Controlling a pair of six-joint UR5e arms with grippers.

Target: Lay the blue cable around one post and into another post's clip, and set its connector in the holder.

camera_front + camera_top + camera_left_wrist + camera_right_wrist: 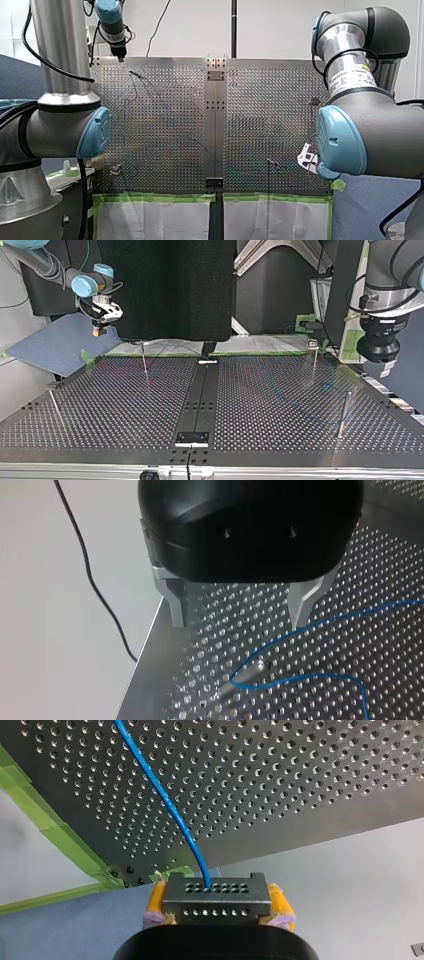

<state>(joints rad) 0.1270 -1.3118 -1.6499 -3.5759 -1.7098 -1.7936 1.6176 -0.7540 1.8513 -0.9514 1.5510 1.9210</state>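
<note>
- You are clamping the connector [215, 892] in the right gripper [218, 901], with its yellow pads [157, 901] pressing on both sides. The connector is sitting well apart from the plain post [247, 675], out past the green tape [65, 845] at the corner of the worktop [300, 780].
- The blue cable [165, 800] is running from the connector across the worktop and is bending around that post. It is lying loose on the holes just beside the post.
- The left gripper [239, 620] is hanging released above the post, its metal fingers [174, 602] spread with nothing between them, so nothing is pinning the loop.
- If you are drawing the connector further from the post, the loop will likely be tightening. On a smooth post the cable could be riding up and slipping off the top.
- If you are bringing the connector toward the post, you are feeding slack, and the bend could be drifting off the post.
- If you are lowering the left gripper, a finger could be striking the post or trapping the cable against the worktop.
- A sideways pull could be twisting the connector in the pads.
</note>
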